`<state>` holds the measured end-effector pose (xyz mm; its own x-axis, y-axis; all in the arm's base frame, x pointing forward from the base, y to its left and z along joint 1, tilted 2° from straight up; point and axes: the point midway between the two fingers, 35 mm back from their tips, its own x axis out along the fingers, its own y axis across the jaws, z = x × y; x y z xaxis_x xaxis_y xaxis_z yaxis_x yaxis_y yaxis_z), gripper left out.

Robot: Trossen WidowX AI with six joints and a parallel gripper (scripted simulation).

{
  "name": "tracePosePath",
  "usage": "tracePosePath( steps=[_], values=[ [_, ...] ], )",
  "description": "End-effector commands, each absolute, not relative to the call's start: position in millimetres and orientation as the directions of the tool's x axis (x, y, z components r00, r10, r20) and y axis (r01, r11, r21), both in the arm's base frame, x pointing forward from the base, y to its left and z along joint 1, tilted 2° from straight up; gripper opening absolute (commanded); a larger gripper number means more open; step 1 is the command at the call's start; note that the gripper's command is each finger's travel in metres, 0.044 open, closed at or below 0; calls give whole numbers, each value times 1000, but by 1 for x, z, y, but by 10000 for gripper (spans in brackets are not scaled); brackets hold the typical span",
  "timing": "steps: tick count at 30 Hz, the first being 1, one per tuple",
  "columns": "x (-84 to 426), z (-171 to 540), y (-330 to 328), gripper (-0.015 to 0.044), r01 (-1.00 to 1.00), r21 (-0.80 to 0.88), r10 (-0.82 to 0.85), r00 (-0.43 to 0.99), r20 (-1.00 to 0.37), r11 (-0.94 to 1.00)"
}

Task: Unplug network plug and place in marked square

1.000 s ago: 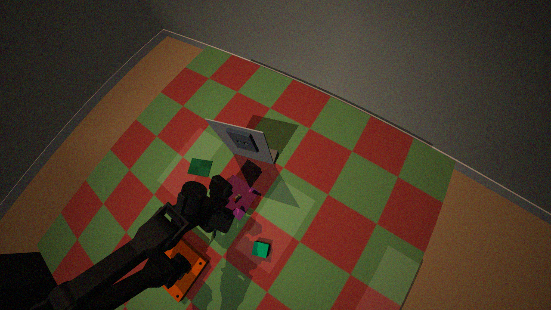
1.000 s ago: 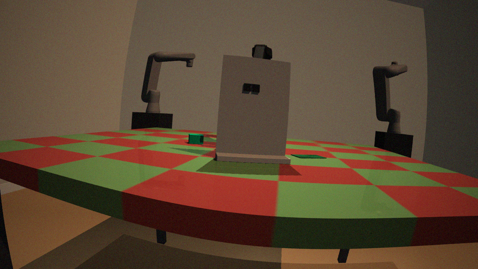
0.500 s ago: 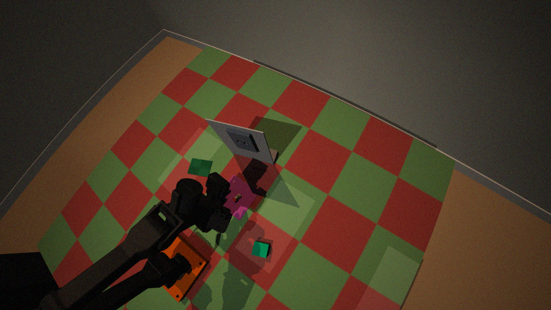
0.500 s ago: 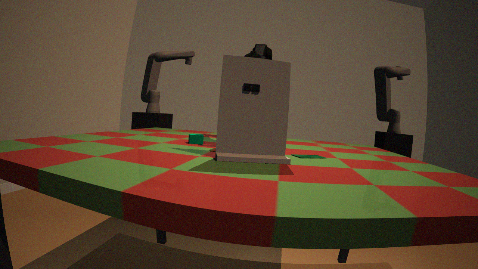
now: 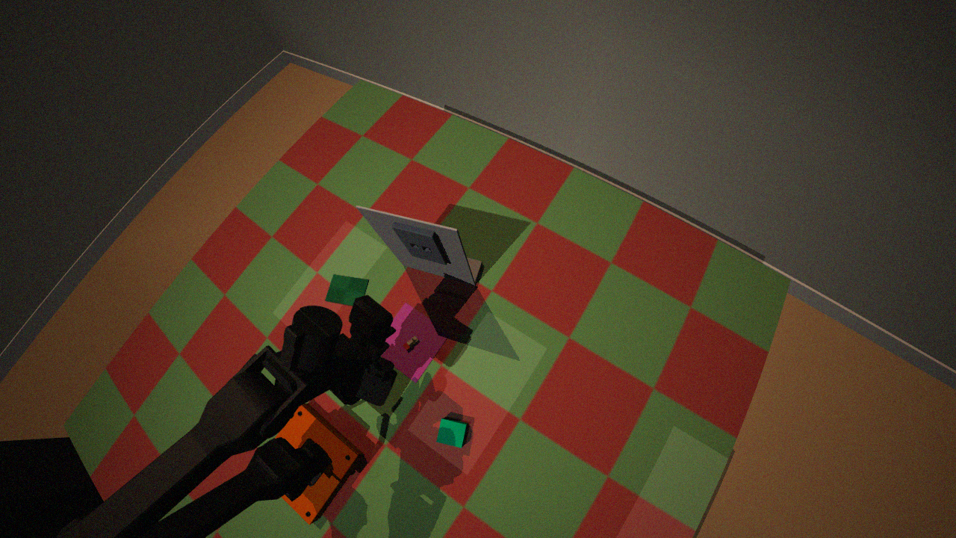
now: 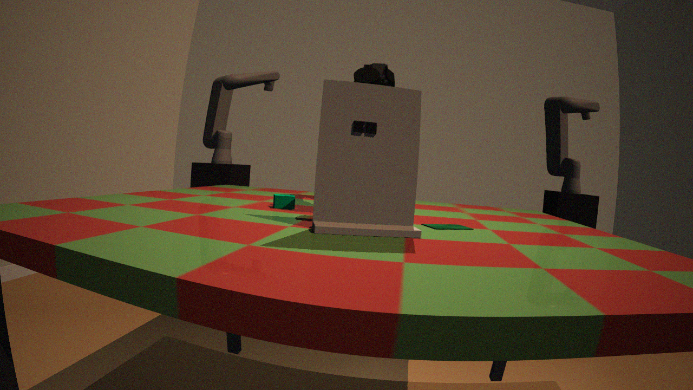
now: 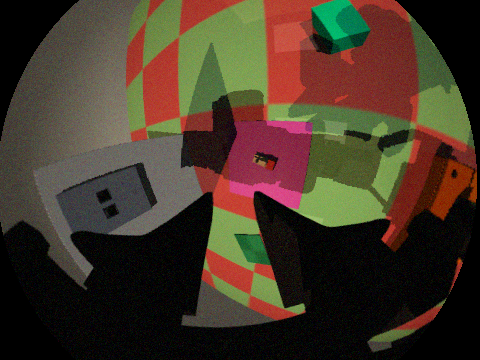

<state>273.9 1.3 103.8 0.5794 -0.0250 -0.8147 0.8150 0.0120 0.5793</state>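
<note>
The small dark plug (image 5: 411, 342) (image 7: 266, 160) lies on the table in the middle of the magenta marked square (image 5: 420, 365) (image 7: 288, 140). My gripper (image 5: 386, 351) (image 7: 233, 197) is open and empty. It hangs above the near edge of the square, clear of the plug. The grey upright panel (image 5: 449, 257) (image 6: 365, 164) (image 7: 67, 174) stands behind the square, and its socket (image 5: 420, 246) (image 7: 108, 200) is empty. From the exterior view the plug and square are hidden behind the panel; only the top of my wrist (image 6: 373, 74) shows over it.
A green cube (image 5: 452, 431) (image 6: 283, 200) (image 7: 340, 23) sits to one side of the square. A flat green patch (image 5: 347, 288) (image 6: 445, 226) (image 7: 252, 248) lies on the other side. My orange base plate (image 5: 320, 461) (image 7: 454, 187) is near. Two grey arms (image 6: 217, 121) (image 6: 562, 140) stand at the table's far edge.
</note>
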Motion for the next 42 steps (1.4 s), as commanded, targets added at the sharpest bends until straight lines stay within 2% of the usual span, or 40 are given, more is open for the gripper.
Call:
tracePosePath(
  steps=[1,14,42],
  values=[
    [274,114,1,156,811,585,-29,585,-810,9],
    [270,125,2,156,815,579,-25,579,-815,12],
    [272,210,4,156,812,584,-27,584,-811,10]
  ],
)
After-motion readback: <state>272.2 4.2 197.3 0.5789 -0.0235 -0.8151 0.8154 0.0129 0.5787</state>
